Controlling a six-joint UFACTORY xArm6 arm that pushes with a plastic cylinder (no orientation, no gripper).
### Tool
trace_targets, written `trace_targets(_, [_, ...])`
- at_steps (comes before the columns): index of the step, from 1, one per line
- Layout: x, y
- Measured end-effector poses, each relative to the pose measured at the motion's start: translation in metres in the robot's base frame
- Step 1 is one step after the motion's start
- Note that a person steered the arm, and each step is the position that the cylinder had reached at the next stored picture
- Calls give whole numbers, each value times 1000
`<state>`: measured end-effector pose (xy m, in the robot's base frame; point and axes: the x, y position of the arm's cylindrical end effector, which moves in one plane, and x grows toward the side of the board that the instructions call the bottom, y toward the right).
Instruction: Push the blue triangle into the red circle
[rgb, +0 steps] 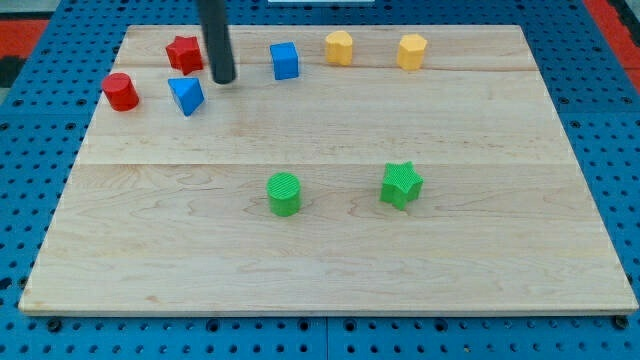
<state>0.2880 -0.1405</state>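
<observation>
The blue triangle (186, 96) lies near the board's top left. The red circle (120, 92) sits to its left, a small gap apart. My tip (224, 79) is just right of the blue triangle and slightly toward the view's top, close to it but not clearly touching. The rod rises out of the view's top.
A red star (184, 54) lies above the triangle, left of the rod. A blue cube (285, 61) and yellow heart and hexagon blocks (339, 47) (411, 51) line the top. A green circle (284, 193) and a green star (401, 184) sit mid-board. The wooden board (330, 280) lies on blue pegboard.
</observation>
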Motion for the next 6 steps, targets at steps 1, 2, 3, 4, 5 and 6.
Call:
trace_targets(1, [-50,45])
trace_targets(2, [-22,78])
trace_targets(3, [53,74])
trace_targets(4, [46,-25])
trace_targets(5, [13,-34])
trace_targets(6, [8,-61])
